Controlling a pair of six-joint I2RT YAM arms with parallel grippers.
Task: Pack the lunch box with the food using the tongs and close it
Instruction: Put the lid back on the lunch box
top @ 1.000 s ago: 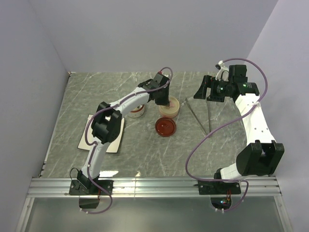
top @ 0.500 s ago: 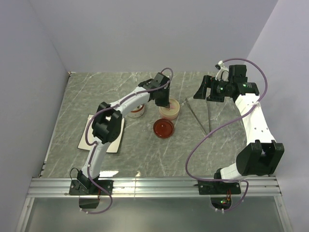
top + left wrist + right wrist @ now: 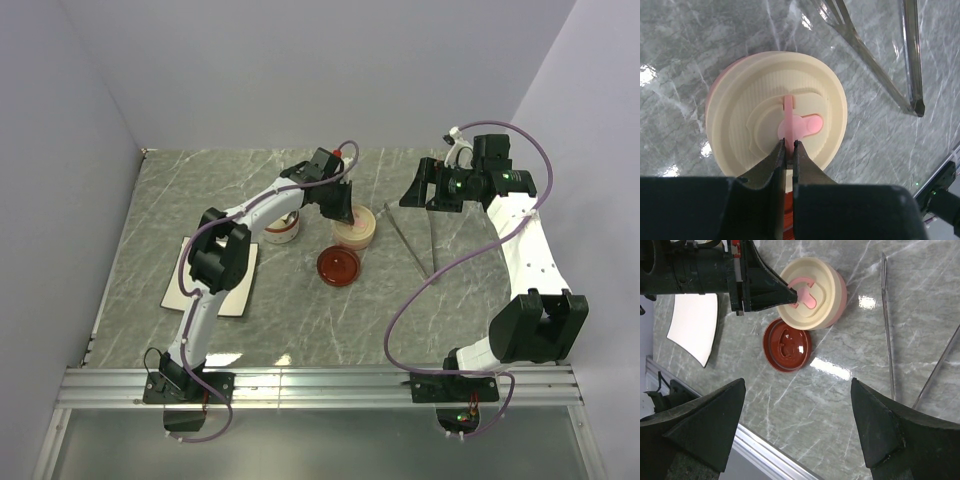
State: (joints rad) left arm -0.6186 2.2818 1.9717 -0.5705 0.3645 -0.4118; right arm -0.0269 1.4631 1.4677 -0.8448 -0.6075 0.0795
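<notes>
**One small tug on the lid: lunch box (image 3: 356,230) shut, tongs (image 3: 415,238) untouched**

The round lunch box sits just above the centre of the overhead frame, with its cream lid (image 3: 775,115) seated on a pink base. A pink tab (image 3: 797,125) stands up from the middle of the lid. The left gripper (image 3: 788,150) is pinched narrowly on that tab, its two dark fingers pressed against either side.

Over the last second the change is slight. The left wrist has tipped a little toward the top of the frame, and the box beneath it has slid a touch to the right. The lid has not come off. The likely reading is a first pull on the tab, with the box dragging along rather than opening — so packing cannot begin yet.

Just below the box lies a shallow red dish (image 3: 338,266). It is empty, with only a moulded shape in its middle, and pale food can be made out in the red-rimmed white bowl by the left arm. A white plate (image 3: 240,290) lies at lower left, partly under the left arm.

The tongs rest flat on the grey marbled table (image 3: 300,330), right of the box, in a narrow V. They have not moved.

At upper right, the right gripper (image 3: 420,188) hangs above the tongs with its fingers spread wide, holding nothing — unchanged from a second ago.
</notes>
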